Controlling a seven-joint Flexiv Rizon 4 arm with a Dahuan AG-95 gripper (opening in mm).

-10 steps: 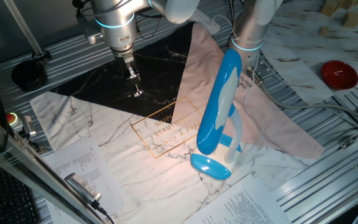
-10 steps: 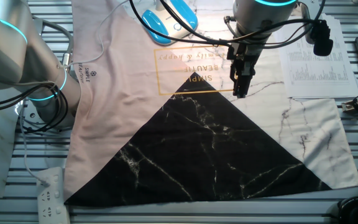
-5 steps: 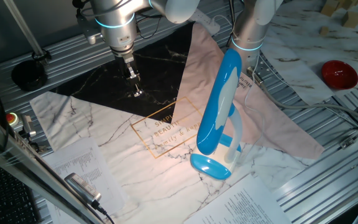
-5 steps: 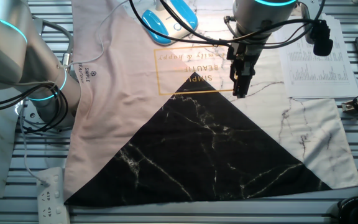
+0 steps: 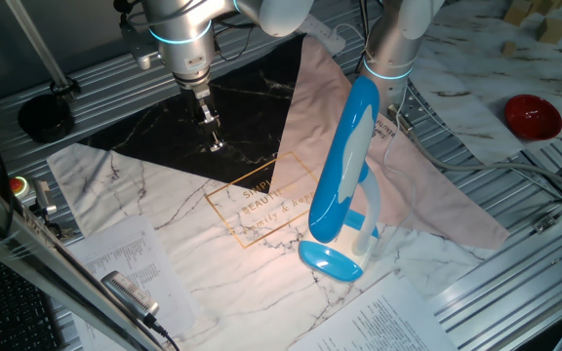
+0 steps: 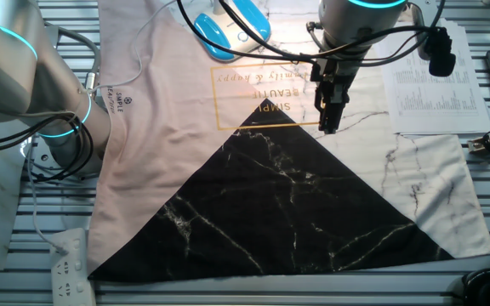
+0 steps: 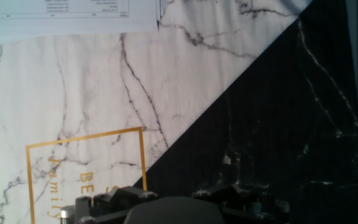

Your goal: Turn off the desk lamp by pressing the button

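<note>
The desk lamp (image 5: 344, 156) stands on the marble-print mat (image 5: 164, 205), at its near right. It has a long bright-blue head with a pale strip, a white arm and a small oval blue base (image 5: 330, 261). A warm glow lies on the mat under the head. I cannot pick out the button. In the other fixed view the lamp (image 6: 249, 17) is at the top edge. My gripper (image 5: 217, 144) hangs over the border of the black and white mat parts, well left of the lamp, its thin fingers wide open and empty. It also shows in the other fixed view (image 6: 328, 126). The hand view shows mat, a printed paper and parts of my gripper.
A second arm's base (image 5: 390, 58) stands just behind the lamp. A red bowl (image 5: 532, 115) sits far right. Printed papers (image 5: 125, 258) lie at the mat's near edge, with a keyboard at the lower left. A power strip (image 6: 71, 263) lies beside the mat.
</note>
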